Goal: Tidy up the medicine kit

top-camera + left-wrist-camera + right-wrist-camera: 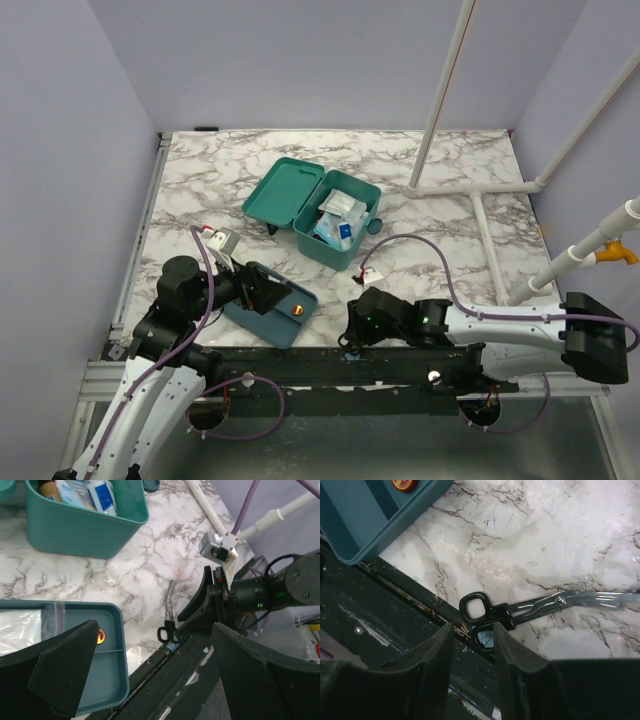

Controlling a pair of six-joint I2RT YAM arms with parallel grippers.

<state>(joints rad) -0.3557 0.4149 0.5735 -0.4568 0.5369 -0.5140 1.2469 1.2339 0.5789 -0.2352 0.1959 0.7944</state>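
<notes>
The medicine kit stands open mid-table with its lid laid back, and packets and tubes fill it. Scissors with black handles lie flat at the table's near edge, blades pointing right. My right gripper is low over the handles. Its jaws stand apart, and the lower handle loop lies just ahead of the right fingertip without being clamped. My left gripper hangs wide open beside the darker teal tray and holds nothing.
The tray holds a small orange-red item and a clear plastic bag. A black rail runs along the near table edge. White pipes cross the right side of the table.
</notes>
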